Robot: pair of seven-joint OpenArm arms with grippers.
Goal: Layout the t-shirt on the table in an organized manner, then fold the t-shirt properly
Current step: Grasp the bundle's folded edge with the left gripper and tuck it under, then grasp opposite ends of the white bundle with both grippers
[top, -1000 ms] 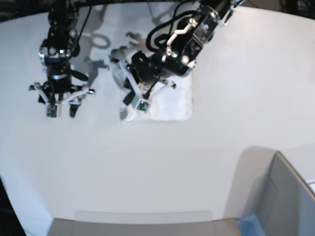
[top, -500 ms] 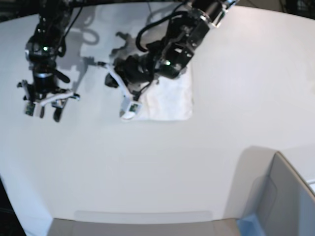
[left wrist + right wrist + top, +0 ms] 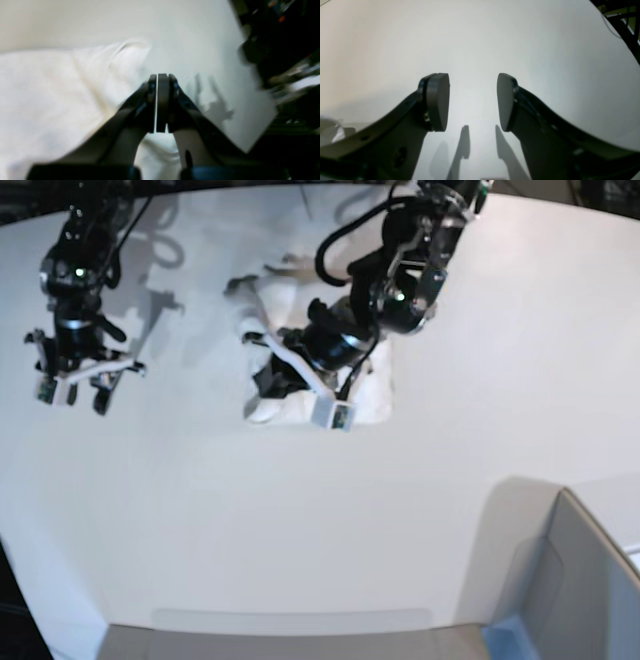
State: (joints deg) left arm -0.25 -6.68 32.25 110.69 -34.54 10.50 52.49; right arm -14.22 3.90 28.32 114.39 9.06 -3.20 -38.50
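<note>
White on white is the difficulty here: the smooth, matte table (image 3: 200,510) with its curved far edge carries a soft white bundle that barely stands out against it. Going from the left of the base view, the right gripper (image 3: 72,384) hangs over bare tabletop well apart from the cloth, and the right wrist view shows its two flat, rounded dark pads spread wide with nothing between them, only their shadows on the surface below. Toward the middle lies the t-shirt (image 3: 365,395), gathered into a compact, roughly squarish packet with a straight near edge and a lumpier, puffed-up left corner; no print, label or tag shows from any view, so the outer face is plain cloth. The left gripper (image 3: 160,100) sits over that left part of the packet, its dark jaws pressed together with only a hairline seam between them, and the blurred left wrist view shows no cloth caught in them, just soft creased folds beside and beneath. At the lower right a grey bin (image 3: 580,580) with a blue corner stands clear of everything. Judging by the shape, the folding looks largely done, with perhaps that bunched corner left to flatten or tuck; whether the layers underneath are neat cannot be told.
</note>
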